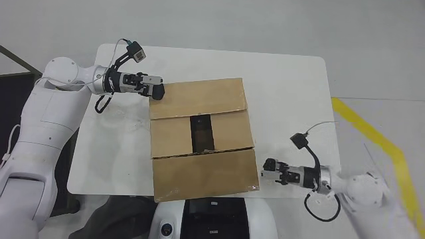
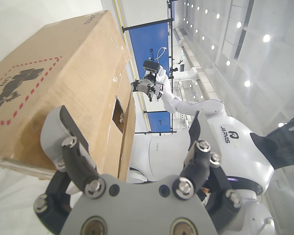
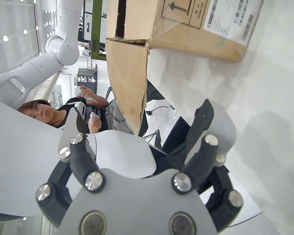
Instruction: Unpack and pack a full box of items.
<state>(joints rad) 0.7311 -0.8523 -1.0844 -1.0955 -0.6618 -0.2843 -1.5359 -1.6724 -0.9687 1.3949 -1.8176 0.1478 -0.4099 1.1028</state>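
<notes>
Cardboard box [image 1: 172,136] [image 2: 63,74] [image 3: 198,13] is sitting mid-bench [image 1: 292,93], top folded over, a dark slot gaping along the middle. Left claw [image 1: 154,87] [image 2: 131,116] is hovering at the box's far-left corner, fingers spread apart and gripping nothing. One finger [image 2: 68,121] appears to be lying against the box wall, but contact is uncertain. Right claw [image 1: 269,168] [image 3: 139,111] is hanging just beside the near-right corner, fingers likewise apart. The torn corner of the near flap [image 3: 127,79] is pointing toward the gap between them.
</notes>
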